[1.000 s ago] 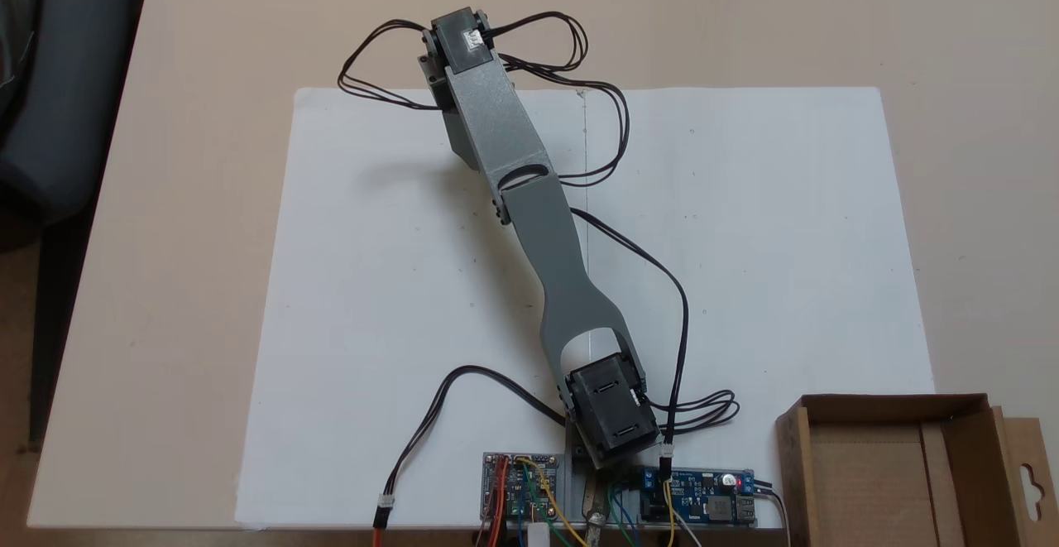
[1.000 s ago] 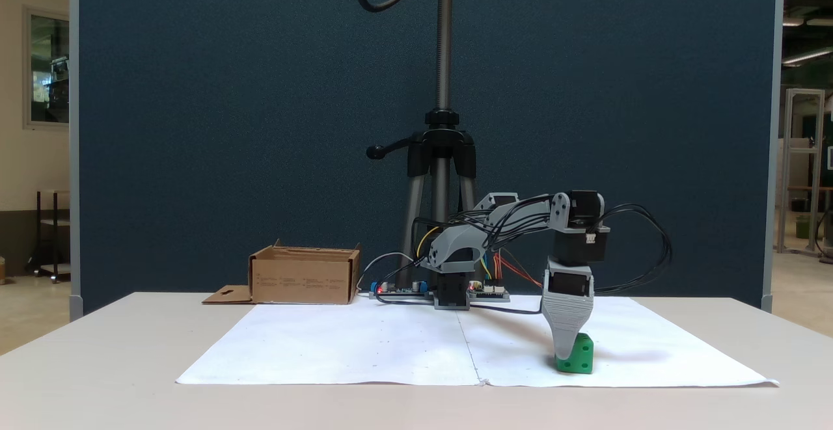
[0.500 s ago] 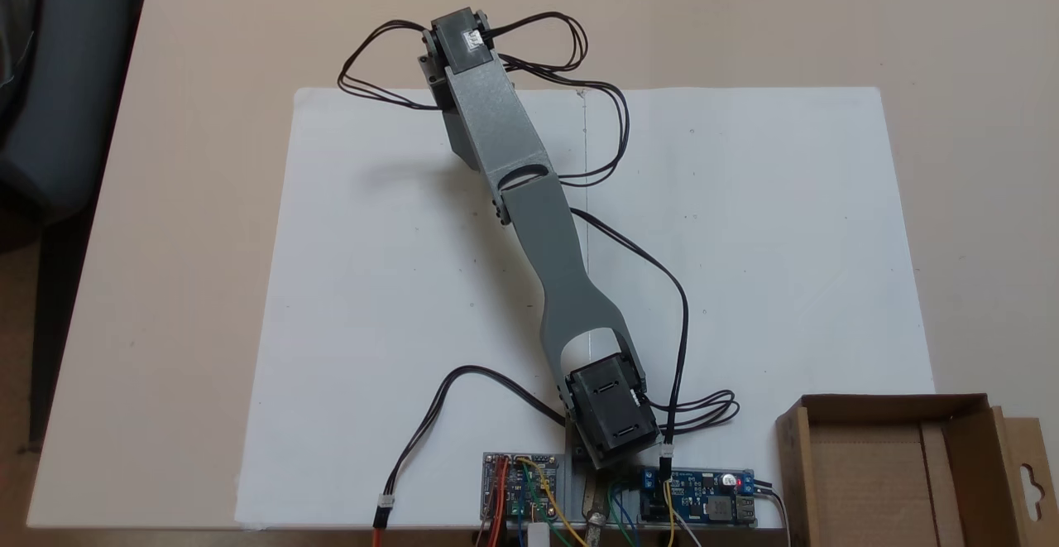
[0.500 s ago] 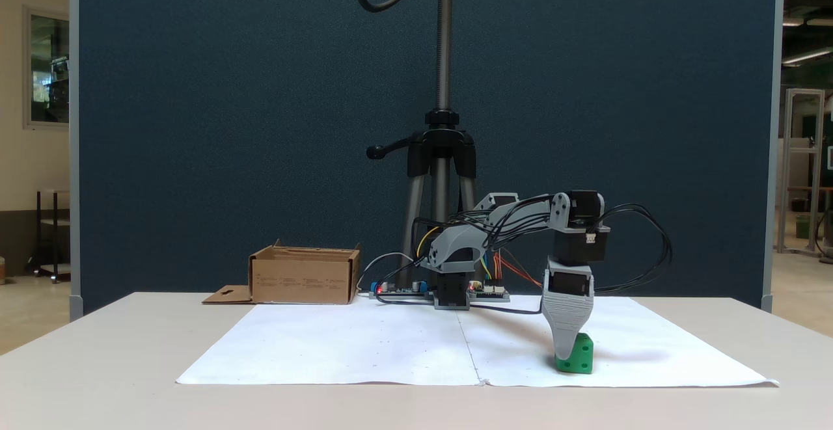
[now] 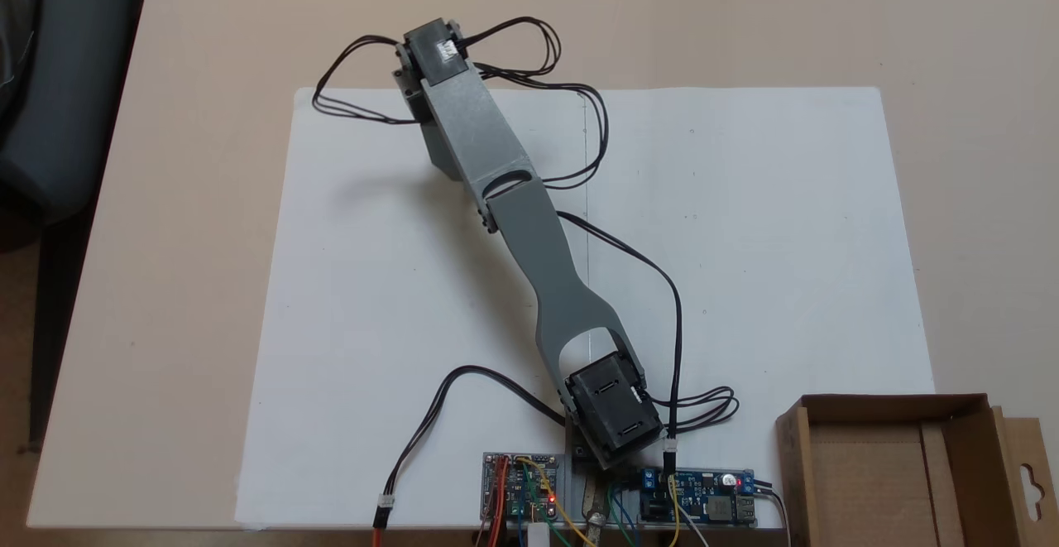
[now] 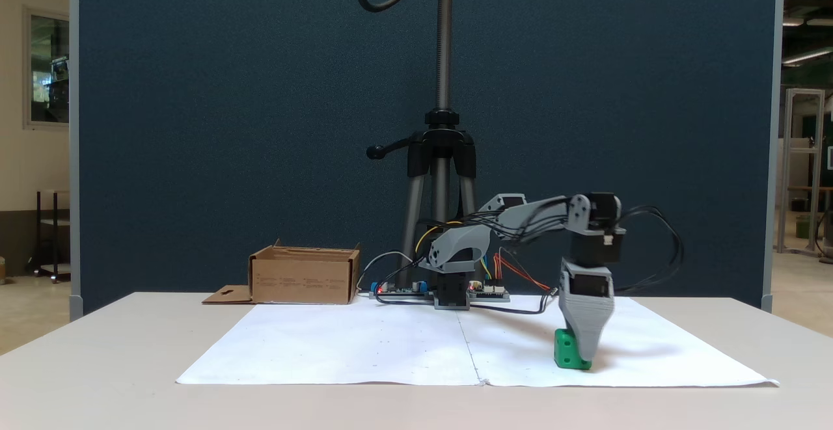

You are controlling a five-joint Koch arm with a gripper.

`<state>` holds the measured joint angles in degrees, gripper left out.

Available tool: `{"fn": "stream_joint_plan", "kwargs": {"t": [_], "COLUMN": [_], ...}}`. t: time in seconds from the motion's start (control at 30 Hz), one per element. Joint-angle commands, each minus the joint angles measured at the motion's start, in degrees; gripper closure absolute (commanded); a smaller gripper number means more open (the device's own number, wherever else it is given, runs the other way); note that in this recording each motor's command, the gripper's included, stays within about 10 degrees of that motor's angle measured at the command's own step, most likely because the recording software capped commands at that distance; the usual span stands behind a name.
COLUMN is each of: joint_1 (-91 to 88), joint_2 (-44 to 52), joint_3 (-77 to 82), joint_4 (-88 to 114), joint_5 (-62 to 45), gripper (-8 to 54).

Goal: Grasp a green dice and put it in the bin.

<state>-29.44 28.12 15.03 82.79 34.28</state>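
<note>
Whether the pincer [image 6: 584,356] grips the green dice [image 6: 563,350] I cannot tell; off-centre jaws could shove it along the bench [image 6: 117,365].

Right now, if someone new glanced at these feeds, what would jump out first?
Probably the green dice, the one bright thing on the white paper, with the grey gripper down against it at the right of the side-on fixed view. Next, the cardboard bin far off at the left, beyond the arm's base.
</note>
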Motion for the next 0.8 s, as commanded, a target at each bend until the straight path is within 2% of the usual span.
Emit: {"fn": "stream_joint_plan", "kwargs": {"t": [0.0, 0.77], "joint_1": [-0.62, 3.78], "joint_2": [1.67, 1.14], "joint_3": [-2.37, -2.29], "joint_4": [3.78, 3.08], "joint_5": [4.31, 4.31], "gripper": [3.0, 3.0]}}
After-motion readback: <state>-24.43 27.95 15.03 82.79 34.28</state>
